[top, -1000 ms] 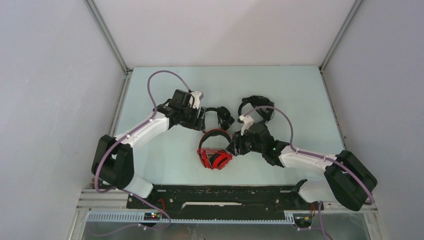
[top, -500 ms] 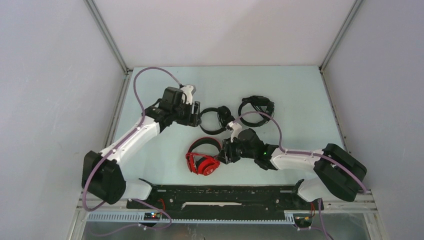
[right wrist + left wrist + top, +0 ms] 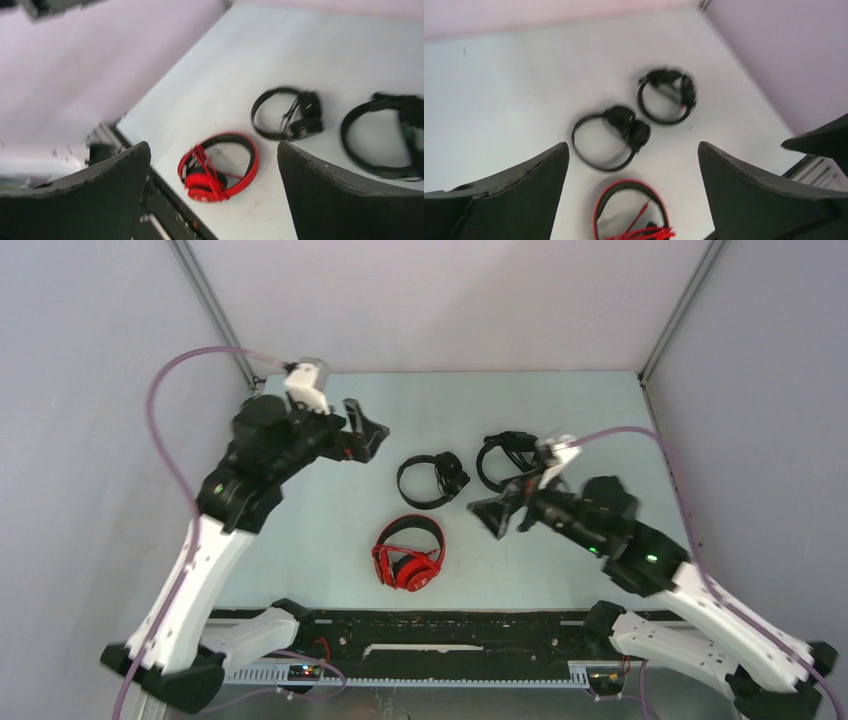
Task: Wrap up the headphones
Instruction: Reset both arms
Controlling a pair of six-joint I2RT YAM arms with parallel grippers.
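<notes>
TOP VIEW: Three wired headsets lie on the pale worktop (image 3: pixel 330 530). The red headset (image 3: pixel 408 552) sits centre, nearest the arm bases. The middle black headset (image 3: pixel 450 475) is just behind it, and the right-hand black headset (image 3: pixel 512 440) is beside that one, partly covered by the right wrist. The left tool (image 3: pixel 365 430) is over the rear-left of the worktop w/ jaws spread and nothing in them, well apart from all three. The right tool (image 3: pixel 497 515) is also released and empty, near the right-hand black headset and to the right of the red one.

LEFT WRIST VIEW: The left tool (image 3: pixel 633 146) has its fingers (image 3: pixel 519 200) wide apart, framing the worktop below. The middle black headset (image 3: pixel 624 125) is btwn them in the picture. The right-hand black headset (image 3: pixel 686 92) is further off and blurred. The red headset (image 3: pixel 624 184) is cut by the bottom edge, its red cable (image 3: pixel 644 232) showing.

RIGHT WRIST VIEW: The right tool (image 3: pixel 214 145) gapes, gripping nothing. The red headset (image 3: pixel 202 187) lies near the worktop's edge, w/ red cable bunched across its earcups. The middle black headset (image 3: pixel 305 117) is beyond it. The right-hand black headset (image 3: pixel 410 112) runs off frame at right.
</notes>
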